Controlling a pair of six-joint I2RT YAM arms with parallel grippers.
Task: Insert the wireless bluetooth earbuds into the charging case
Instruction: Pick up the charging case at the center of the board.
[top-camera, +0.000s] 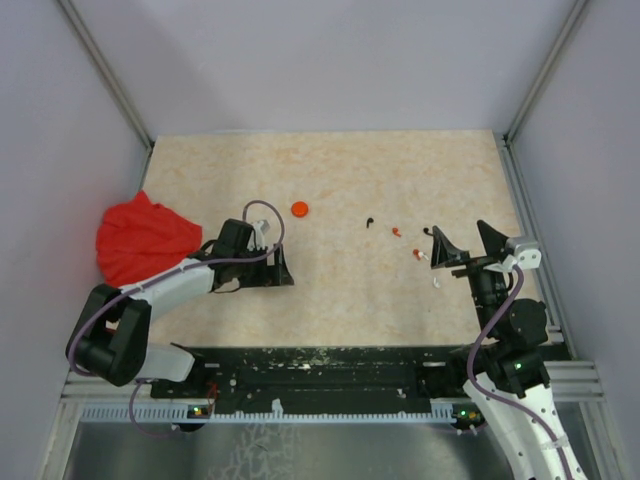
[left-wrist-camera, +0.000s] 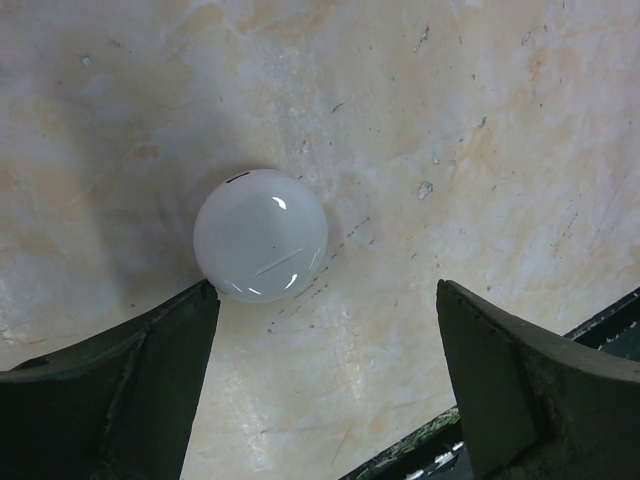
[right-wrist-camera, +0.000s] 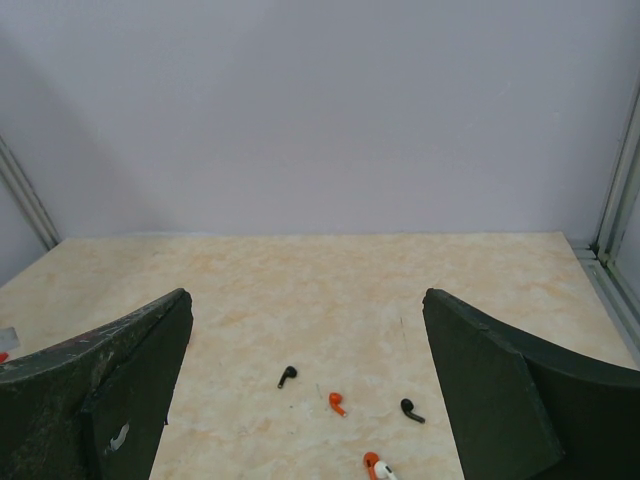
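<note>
Beige marbled surface (top-camera: 340, 180) carries the tiny comma-shaped plastic earbuds (top-camera: 397, 232) right of centre. Right end effector (right-wrist-camera: 307, 300) gapes wide, empty, near them. Left end effector (left-wrist-camera: 328, 300), spread wide, grips nothing; a glossy white round disc (left-wrist-camera: 261, 235) sits just by one finger.

A beige marbled table (top-camera: 330, 170) is enclosed by pale lilac walls (top-camera: 330, 60) along its far side and both flanks. A crumpled red cloth (top-camera: 140, 242) is found at the table's left edge, close against the left wall. Slanted metal posts (top-camera: 105, 70) are set at the table's far corners. A black rail (top-camera: 330, 365) is fixed along the table's near edge. Fine dark scratches (left-wrist-camera: 345, 235) and a small pale speck (left-wrist-camera: 425, 188) are seen on the table's surface.
</note>
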